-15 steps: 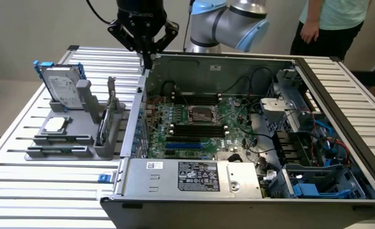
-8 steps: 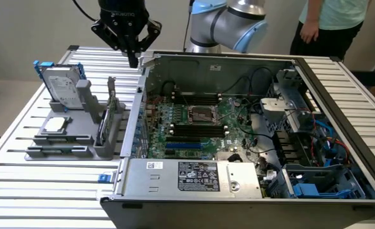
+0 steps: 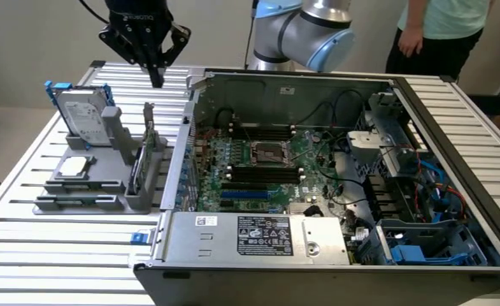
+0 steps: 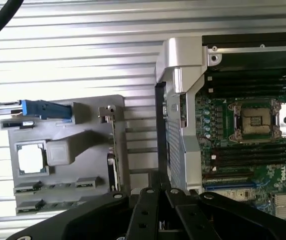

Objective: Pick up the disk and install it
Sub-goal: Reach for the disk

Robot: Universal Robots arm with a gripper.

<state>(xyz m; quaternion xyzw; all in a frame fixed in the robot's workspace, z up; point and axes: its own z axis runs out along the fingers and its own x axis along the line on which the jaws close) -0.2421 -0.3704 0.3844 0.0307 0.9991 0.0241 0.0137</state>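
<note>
Pincer [image 3: 156, 79] fingers pressed together, gripping nothing. I have it hanging over the slatted table [image 3: 63, 255], between the grey holder [image 3: 97, 191] and the open PC case [image 3: 318, 284]. The disk [image 3: 84, 115] stands upright in that holder, at the exterior view's left, apart from the pincer.

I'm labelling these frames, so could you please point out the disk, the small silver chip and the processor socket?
the disk [image 3: 81, 115]: exterior view, on its white label.
the small silver chip [image 3: 73, 166]: exterior view, on its top face.
the processor socket [image 3: 269, 152]: exterior view, on its centre.
</note>
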